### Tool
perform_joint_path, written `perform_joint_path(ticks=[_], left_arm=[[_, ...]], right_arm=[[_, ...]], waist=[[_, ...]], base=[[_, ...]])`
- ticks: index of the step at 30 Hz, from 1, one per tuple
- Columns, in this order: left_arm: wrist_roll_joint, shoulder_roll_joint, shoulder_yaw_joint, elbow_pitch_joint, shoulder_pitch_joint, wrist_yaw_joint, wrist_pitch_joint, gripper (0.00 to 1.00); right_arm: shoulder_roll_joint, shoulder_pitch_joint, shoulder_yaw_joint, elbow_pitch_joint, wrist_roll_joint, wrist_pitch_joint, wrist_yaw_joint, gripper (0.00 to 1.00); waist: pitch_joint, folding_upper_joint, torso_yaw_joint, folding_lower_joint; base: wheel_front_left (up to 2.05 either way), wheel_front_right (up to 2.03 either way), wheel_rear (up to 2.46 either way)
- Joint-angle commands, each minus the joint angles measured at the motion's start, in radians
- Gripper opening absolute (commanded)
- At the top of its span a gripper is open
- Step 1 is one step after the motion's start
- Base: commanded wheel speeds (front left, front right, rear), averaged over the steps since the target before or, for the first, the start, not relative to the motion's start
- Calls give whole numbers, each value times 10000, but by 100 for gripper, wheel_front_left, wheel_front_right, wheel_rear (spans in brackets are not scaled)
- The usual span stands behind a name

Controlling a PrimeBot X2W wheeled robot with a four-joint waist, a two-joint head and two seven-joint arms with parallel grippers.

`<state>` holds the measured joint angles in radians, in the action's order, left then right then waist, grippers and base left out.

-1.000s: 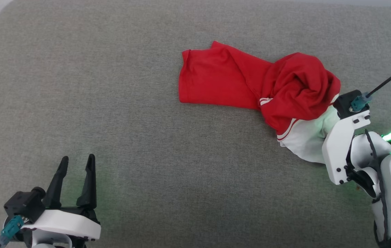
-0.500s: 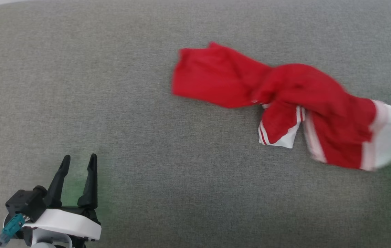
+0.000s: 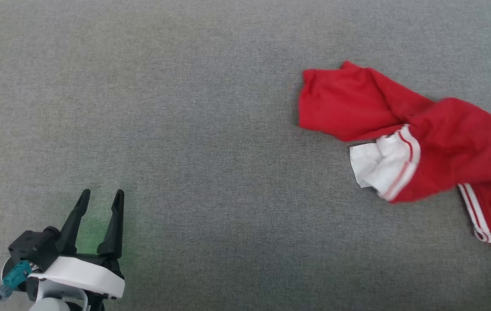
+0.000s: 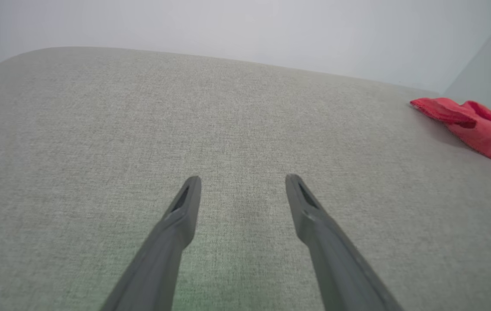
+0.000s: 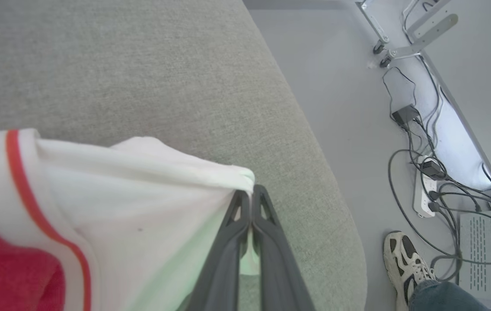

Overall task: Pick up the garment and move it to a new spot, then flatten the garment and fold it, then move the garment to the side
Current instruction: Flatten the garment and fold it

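The garment (image 3: 444,129) is seen at the right side of the head view, lying crumpled on the grey fabric-covered tabletop (image 3: 206,129) and running off the frame's right edge. Its red body is spread toward the upper left of the heap, and a white sleeve (image 3: 379,164) with a thin red stripe is folded out at the near side. A band of white-and-red trim (image 3: 474,211) is visible lower right.

In the right wrist view, the right tool (image 5: 252,194) is pressed together on a fold of the garment's white sleeve (image 5: 120,194), with cloth pinched between the two dark fingers (image 5: 228,242) (a sliver of white shows in the narrow slit between them). The sleeve is drawn taut from the tips toward the frame's left, where the red stripe and red body begin. To the right of the tool, the tabletop's rounded edge (image 5: 323,181) is seen, and beyond it a pale floor (image 5: 336,86) with a tangle of cables (image 5: 422,142), a power strip (image 5: 422,190) and a person's white shoe (image 5: 405,259).

The left tool (image 3: 102,194) is held at the lower left of the head view, well apart from the garment. Its fingers are spread, with nothing between them, as is confirmed in the left wrist view (image 4: 243,179), where the garment (image 4: 479,125) is seen far off at the right edge.
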<state>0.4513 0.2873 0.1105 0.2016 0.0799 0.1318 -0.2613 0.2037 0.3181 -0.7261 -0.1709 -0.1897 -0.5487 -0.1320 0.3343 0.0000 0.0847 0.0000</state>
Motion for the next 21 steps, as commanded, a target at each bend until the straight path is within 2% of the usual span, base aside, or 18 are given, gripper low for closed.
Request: perform_joint_path(ticks=[1,6,7,8,9,14,16,21], left_arm=[[134,82,21,9,187,-22,-53,100],[147,406,213,-26,265,-22,-54,100],[152,481,295,-70,325,-22,-54,100],[171,591,390,-131,401,-22,-54,100],[184,712,484,-187,486,-22,-54,100],[381,1488,1229,-726,1107,-22,-54,100],[524,2013,1825,-1108,1536,-22,-54,100],[1663,3556,3716,-2249,2831,-22,-54,100]], right_arm=[[-67,86,-255,-136,-277,175,24,0],[-415,568,-611,-816,-670,1322,24,0],[-529,653,-646,-850,-667,1552,24,27],[-583,688,-606,-852,-766,1804,24,67],[-618,716,-605,-842,-828,1983,24,100],[-932,837,-311,-666,-550,3025,23,100],[-1049,755,60,-465,-452,3452,23,100],[-1357,444,1466,159,27,4610,23,100]], waist=[[-5,0,-18,0],[-60,0,-350,0],[-80,0,-424,0],[-101,0,-512,0],[-117,0,-596,0],[-200,0,-1117,0],[-237,0,-1390,0],[-227,0,-2172,0]], base=[[0,0,0],[0,0,0],[0,0,0],[0,0,0],[0,0,0],[0,0,0],[0,0,0],[0,0,0]])
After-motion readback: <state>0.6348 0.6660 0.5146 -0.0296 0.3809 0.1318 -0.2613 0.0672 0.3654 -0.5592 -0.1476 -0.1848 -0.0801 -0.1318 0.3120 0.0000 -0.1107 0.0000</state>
